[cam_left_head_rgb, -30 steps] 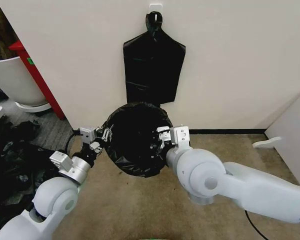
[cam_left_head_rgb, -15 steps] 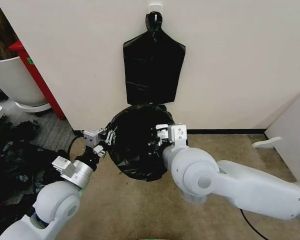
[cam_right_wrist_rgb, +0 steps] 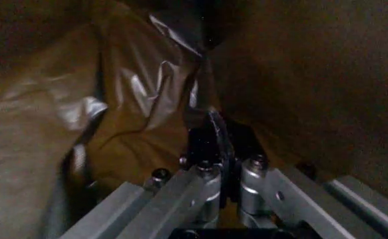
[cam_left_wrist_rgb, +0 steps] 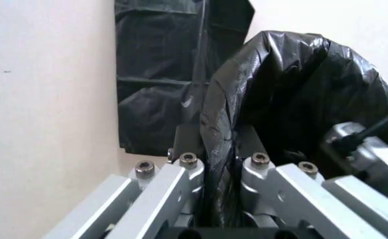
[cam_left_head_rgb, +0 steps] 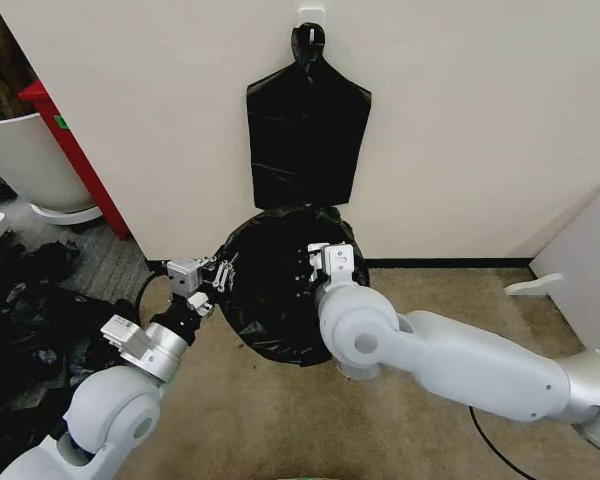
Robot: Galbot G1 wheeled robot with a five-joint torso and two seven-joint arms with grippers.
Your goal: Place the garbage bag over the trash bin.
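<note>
- The left gripper [cam_left_head_rgb: 217, 277] has its fingers [cam_left_wrist_rgb: 186, 164] drawn close together on a fold of the garbage bag [cam_left_head_rgb: 275, 290]; in the left wrist view the black film runs down between the two finger tips and is pinched there, with only the thickness of the plastic between them.
- That pinched fold belongs to the bag's rim on the robot's left side, and from the fingers the film bulges up and away toward the wall.
- The right gripper [cam_left_head_rgb: 306, 268] sits across the bag's mouth from the left one, and its fingers [cam_right_wrist_rgb: 205, 172] are likewise pressed nearly together, nipping a thin strip of glossy film that rises straight out from between the tips.
- Past the right fingers the right wrist view shows wrinkled, shiny film on every side, dim and brownish, so this gripper is reaching in over the bag's opening.
- Between the two grippers the garbage bag is held open as a round dark mouth, its body hanging down below them above the brown carpet [cam_left_head_rgb: 280, 420].
- The trash bin cannot be made out; whether it stands under or inside the black film cannot be told.
- Beyond the fingers, a flat black bag bundle [cam_left_head_rgb: 307, 130] with a looped top hangs on the pale wall [cam_left_head_rgb: 480, 120], just above the far rim of the open bag.
- No brand, label or writing can be read on the bag or the grippers.
</note>
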